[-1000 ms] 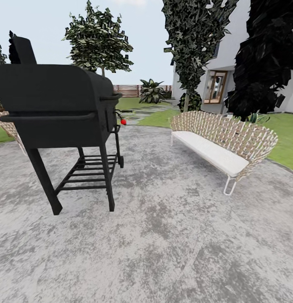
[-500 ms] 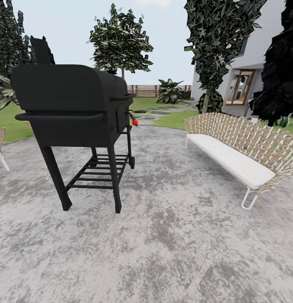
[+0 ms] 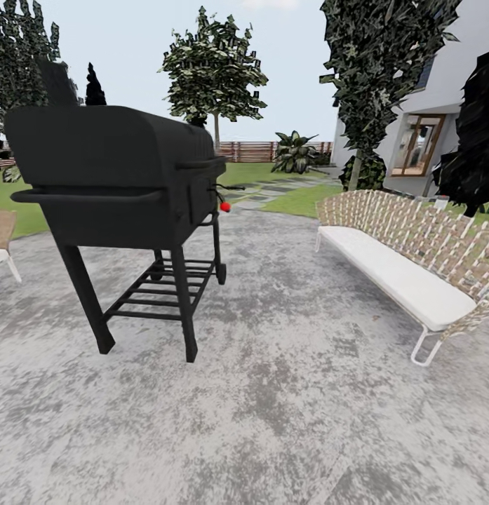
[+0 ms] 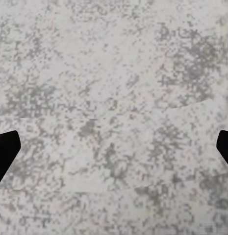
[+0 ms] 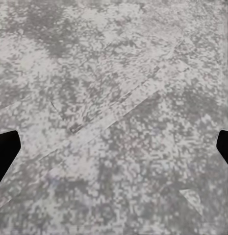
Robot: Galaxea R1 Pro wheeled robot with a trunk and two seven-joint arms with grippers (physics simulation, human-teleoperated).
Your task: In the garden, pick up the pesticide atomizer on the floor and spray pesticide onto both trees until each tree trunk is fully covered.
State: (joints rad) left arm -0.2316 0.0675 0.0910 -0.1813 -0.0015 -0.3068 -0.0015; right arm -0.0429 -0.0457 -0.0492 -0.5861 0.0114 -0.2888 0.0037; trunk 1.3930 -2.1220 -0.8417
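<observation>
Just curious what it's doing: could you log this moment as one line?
phase: in transit | ahead: black grill, wicker bench, tree | left hand: open, empty | right hand: open, empty

A wide bare path of stone floor (image 3: 286,365) runs between the grill (image 3: 118,182) and the sofa (image 3: 412,259).

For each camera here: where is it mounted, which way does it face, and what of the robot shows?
Head view: on the head, facing forward across the grey patio at a black grill and wicker bench.
Left wrist view: looks down at paving; left hand fingertips at the edges, open.
Right wrist view: same, right hand open.
All share the mottled paving.
</observation>
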